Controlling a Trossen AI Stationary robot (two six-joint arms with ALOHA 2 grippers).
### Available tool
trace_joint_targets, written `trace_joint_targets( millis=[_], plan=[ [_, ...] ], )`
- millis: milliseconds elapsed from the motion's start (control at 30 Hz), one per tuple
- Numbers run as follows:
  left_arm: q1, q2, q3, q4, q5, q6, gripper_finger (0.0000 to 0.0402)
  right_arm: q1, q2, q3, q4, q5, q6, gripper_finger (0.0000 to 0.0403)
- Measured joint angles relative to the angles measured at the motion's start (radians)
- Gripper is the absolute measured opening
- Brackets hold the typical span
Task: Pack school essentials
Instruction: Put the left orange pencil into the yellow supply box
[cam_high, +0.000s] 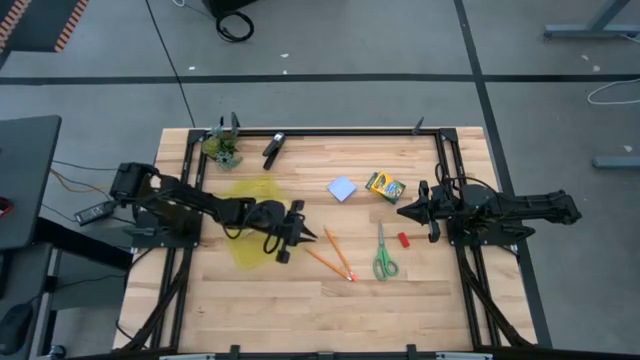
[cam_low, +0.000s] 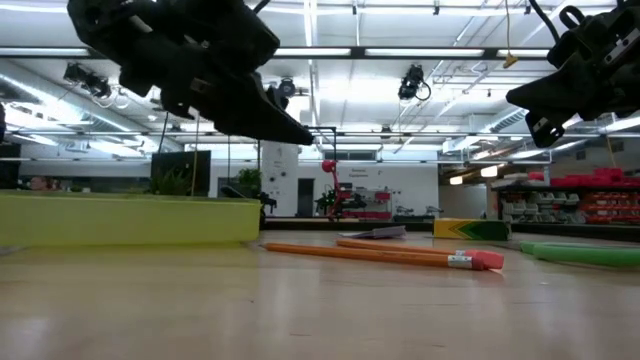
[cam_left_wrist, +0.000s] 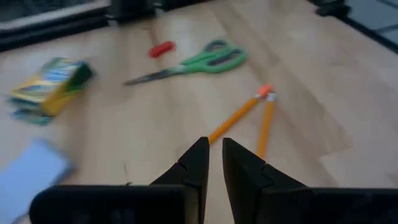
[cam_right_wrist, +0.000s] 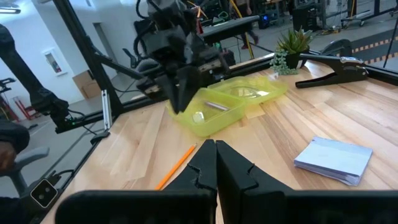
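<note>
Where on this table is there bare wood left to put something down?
The near strip below the pencils and scissors is bare, and so is the wood between the black clip tool and the note pad. It is crowded around the crayon box, the eraser and the yellow tray.

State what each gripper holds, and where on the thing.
Nothing is held. The left gripper hangs empty above the pencils; the right gripper is shut on nothing.
</note>
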Motion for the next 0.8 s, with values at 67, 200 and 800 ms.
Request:
trace_joint_targets(
  millis=[67,200,800],
  plan=[
    [-0.007,0.047,0.014,0.023,0.040,0.001,0.0059,0.000,0.000,0.000,0.000,0.000,0.000,0.0006],
    [-0.020,0.154,0.064,0.034,0.062,0.001,0.0063,0.000,0.000,0.000,0.000,0.000,0.000,0.0006],
    [-0.017,0.379,0.223,0.033,0.249,0.059,0.0137,0.000,0.000,0.000,-0.001,0.000,0.000,0.0007]
  ],
)
